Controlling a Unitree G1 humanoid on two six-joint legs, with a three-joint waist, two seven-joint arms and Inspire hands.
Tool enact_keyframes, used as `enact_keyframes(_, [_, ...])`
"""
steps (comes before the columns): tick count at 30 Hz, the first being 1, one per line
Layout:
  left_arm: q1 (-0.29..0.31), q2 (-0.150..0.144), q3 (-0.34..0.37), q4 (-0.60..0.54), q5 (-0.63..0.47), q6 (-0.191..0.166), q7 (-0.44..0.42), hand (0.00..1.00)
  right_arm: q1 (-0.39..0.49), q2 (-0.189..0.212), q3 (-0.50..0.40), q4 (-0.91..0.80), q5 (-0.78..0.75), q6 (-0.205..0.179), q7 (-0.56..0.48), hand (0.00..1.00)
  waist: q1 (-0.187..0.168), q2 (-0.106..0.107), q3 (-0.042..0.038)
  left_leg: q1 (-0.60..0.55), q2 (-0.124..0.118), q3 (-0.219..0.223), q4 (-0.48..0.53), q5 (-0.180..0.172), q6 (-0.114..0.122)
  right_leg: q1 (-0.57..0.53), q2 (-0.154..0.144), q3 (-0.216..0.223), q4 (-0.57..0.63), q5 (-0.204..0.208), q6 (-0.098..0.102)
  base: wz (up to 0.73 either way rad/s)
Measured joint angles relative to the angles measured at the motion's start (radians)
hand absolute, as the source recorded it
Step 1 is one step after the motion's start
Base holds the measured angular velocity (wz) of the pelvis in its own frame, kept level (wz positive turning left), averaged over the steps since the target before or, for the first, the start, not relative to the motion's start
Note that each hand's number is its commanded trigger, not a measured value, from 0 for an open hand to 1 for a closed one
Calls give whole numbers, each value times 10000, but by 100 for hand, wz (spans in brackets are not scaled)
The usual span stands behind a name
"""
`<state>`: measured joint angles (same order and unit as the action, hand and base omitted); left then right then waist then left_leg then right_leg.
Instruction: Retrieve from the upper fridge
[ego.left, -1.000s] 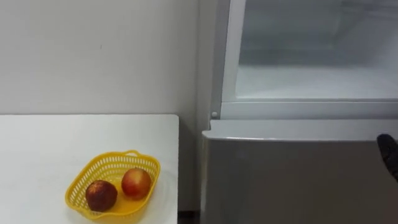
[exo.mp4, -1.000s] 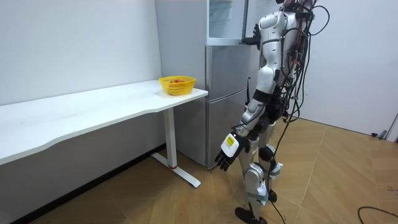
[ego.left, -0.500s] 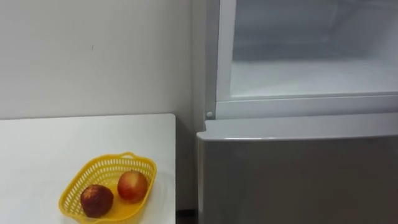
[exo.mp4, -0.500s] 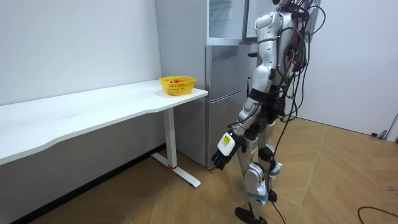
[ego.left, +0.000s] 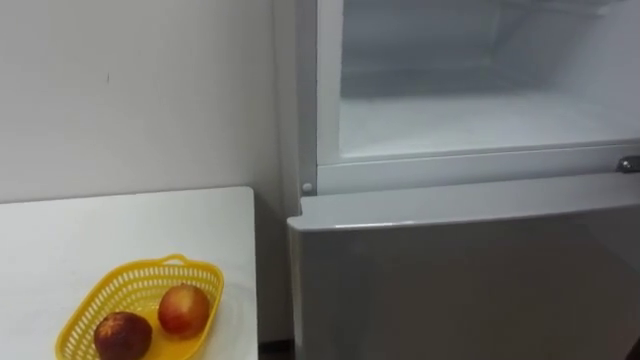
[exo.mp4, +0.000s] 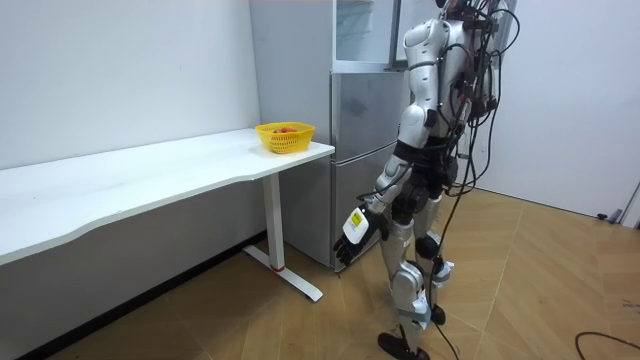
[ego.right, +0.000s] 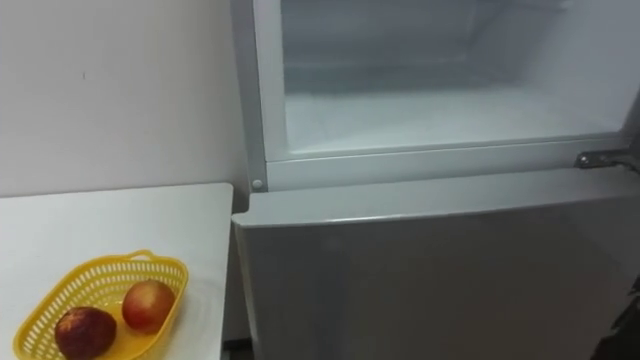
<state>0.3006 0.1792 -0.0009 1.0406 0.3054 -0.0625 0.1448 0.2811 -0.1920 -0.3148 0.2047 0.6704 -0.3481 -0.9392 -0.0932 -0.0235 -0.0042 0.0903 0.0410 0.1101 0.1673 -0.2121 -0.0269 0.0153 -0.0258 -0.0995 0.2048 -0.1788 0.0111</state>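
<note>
The upper fridge compartment (ego.left: 470, 120) stands open with its mouth toward the robot and its long axis running level from side to side, above the shut lower door (ego.left: 450, 280). A metal hinge bracket (ego.right: 600, 158) sits at its lower right corner.

The left hand (exo.mp4: 350, 228) hangs low beside the thigh with loose fingers and holds nothing. The compartment is well above it. The yellow basket (ego.left: 140, 288) is higher than this hand and off to the room view's left, near the corner of the white table (ego.left: 100, 225). In it a dark red fruit (ego.left: 123, 335) and a red-orange fruit (ego.left: 184, 309) lie slightly apart.

The right hand (ego.right: 633, 330) is a dark sliver at the lower right edge, and I cannot tell its state.

A second ago the right arm reached up to the fridge ledge. The left hand has since swung nearer the fridge. Fridge and basket sit further left in the eye views, which is the camera's own shift.
</note>
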Motion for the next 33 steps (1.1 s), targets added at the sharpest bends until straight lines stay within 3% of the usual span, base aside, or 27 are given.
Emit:
enact_keyframes(5, [22, 2, 16, -14, -166, -2, 12, 0, 53, 76, -125, 805, 1244, -3, -169, 0, -61, 96, 21, 11, -9, -2, -3, 0, 0, -71, -3, 37, 69, -69, -2, 0])
enact_keyframes(9, [18, 26, 222, -26, -183, -49, -13, 0, 54, 55, -768, 965, 1813, -7, -430, 0, -166, 91, 21, -3, -11, -1, 6, 1, 0, -146, -6, 57, 197, -125, -16, 0])
enact_keyframes(15, [64, 58, 882, -240, -183, -124, -78, 0, -47, -142, -1987, 684, 2356, -52, -1088, 0, -212, -194, 21, -129, -21, 110, 7, 1, 0, -358, -19, 150, 421, -184, -9, -3])
enact_keyframes(21, [191, 90, 1482, -637, -65, -125, -397, 0, -538, -760, -3032, -207, 2205, -234, -1576, 0, -401, -373, 17, -356, -20, 113, 26, 4, 6, -639, -16, 140, 431, -125, -20, -1])
enact_keyframes(26, [185, 122, 1525, -630, -85, -141, -393, 0, -1310, -1617, -3524, -475, 1081, -270, -1978, 0, -423, -402, 20, -413, -19, 113, 15, 11, 10, -650, -11, 144, 559, -122, -32, 0])
enact_keyframes(33, [206, 127, 1553, -580, -72, -114, -436, 0, -1604, -1766, -3837, -1964, 41, -275, -2061, 0, -359, -524, 31, -403, -18, 116, 20, 11, 10, -601, -11, 129, 340, -127, -23, 2])
